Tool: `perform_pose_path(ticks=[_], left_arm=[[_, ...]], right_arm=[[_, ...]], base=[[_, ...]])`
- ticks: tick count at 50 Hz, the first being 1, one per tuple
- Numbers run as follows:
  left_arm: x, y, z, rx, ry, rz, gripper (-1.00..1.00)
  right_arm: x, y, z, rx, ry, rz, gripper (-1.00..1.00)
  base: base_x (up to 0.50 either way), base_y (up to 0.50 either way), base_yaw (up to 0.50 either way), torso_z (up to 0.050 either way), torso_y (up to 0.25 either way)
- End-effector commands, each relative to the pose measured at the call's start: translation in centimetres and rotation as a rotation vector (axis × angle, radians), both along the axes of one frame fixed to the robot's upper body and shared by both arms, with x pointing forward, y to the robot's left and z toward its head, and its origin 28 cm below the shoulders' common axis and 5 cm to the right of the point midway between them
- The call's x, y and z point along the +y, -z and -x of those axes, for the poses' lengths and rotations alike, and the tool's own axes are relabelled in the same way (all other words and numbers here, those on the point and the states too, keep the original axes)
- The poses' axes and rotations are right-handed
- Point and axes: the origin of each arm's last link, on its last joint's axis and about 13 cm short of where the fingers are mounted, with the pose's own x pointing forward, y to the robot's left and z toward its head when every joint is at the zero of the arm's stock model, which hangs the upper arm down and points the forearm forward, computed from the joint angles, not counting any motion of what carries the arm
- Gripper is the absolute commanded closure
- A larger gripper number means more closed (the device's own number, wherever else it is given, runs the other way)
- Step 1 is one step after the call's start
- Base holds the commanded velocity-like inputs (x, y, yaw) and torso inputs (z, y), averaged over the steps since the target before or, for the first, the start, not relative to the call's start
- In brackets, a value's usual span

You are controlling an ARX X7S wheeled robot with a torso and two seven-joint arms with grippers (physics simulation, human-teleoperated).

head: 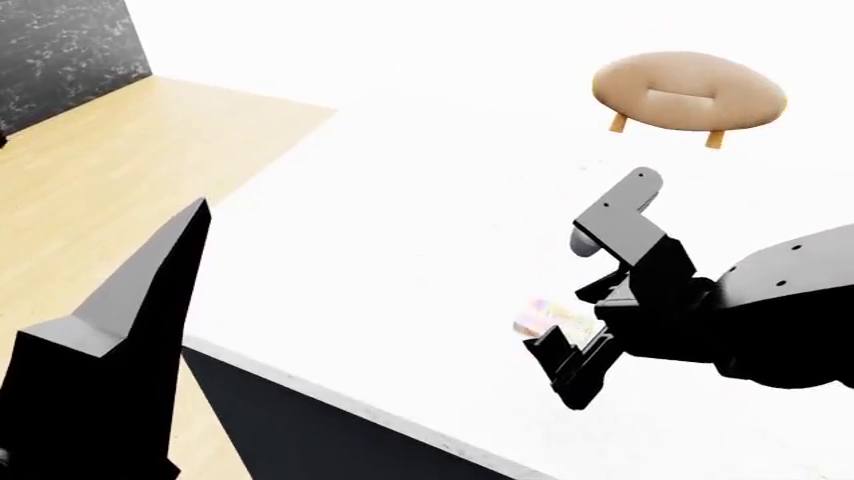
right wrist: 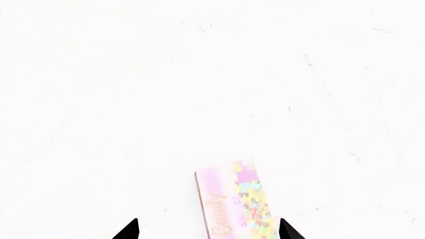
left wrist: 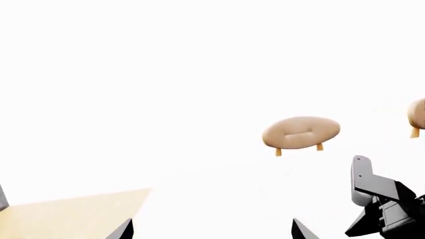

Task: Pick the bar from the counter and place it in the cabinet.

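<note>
Two dark fingertips [right wrist: 131, 230] of the right gripper [right wrist: 207, 231] stand spread apart, the bar [right wrist: 234, 200] lying flat on the counter [right wrist: 199, 89] between them, nearer one tip, ungrasped. Only the right wrist view shows its glossy pink wrapper, yellowish "Candy" lettering and coloured sweets; in the head view the bar [head: 553, 318] is a pale blur beside the right gripper [head: 583, 300]. The left gripper [left wrist: 212, 231] is likewise spread, holding nothing. From the head, the smooth white counter [head: 400, 200] has a thin edge over a black base, with a wooden floor [head: 107, 180] beyond. A tan oval chair back on short posts shows past the counter.
</note>
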Motion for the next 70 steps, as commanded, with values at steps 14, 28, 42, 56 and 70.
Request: perform_pose_path(ticks=[14, 28, 42, 56, 70], left_arm=[[0.0, 0.3, -0.3, 0.013, 0.003, -0.004, -1.0], [0.0, 0.3, 0.0, 0.007, 0.0, -0.005, -1.0], [0.0, 0.2, -0.1, 0.012, 0.0, -0.008, -1.0], [0.0, 0.2, -0.2, 0.01, 0.002, -0.008, -1.0], [0.0, 0.1, -0.1, 0.005, 0.0, -0.008, -1.0]], right_arm=[[-0.6, 2.4, -1.8, 0.039, 0.07, 0.071, -1.0], [-0.7, 3.0, -2.1, 0.04, 0.087, 0.08, -1.0], [-1.1, 4.2, -3.7, 0.064, 0.135, 0.073, -1.0], [-0.4, 4.1, -3.1, 0.05, 0.084, 0.103, 1.0], [0.5, 0.0, -0.5, -0.124, 0.025, 0.069, 1.0]], base=[[0.0, 0.0, 0.0, 0.0, 0.0], [0.0, 0.0, 0.0, 0.0, 0.0], [0.0, 0.0, 0.0, 0.0, 0.0], [0.0, 0.0, 0.0, 0.0, 0.0], [0.0, 0.0, 0.0, -0.001, 0.0]])
